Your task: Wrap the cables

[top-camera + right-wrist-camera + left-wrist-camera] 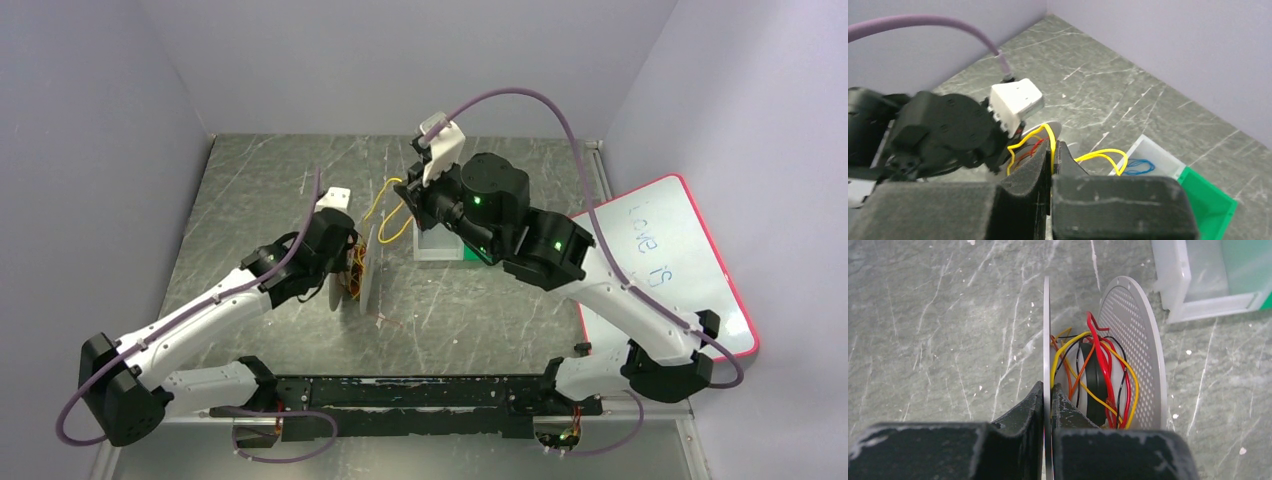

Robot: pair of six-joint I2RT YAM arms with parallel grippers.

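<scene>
the left claw is clenched on one thin flange of the spool. the cables look mostly wound, bunched between its two discs. the right claw is shut, pinching a loose yellow strand that runs back toward the spool and is not yet wound.

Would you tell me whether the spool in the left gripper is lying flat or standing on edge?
On edge: the left gripper pinches one thin flange of the spool, both discs vertical, cables wound loosely between.
</scene>
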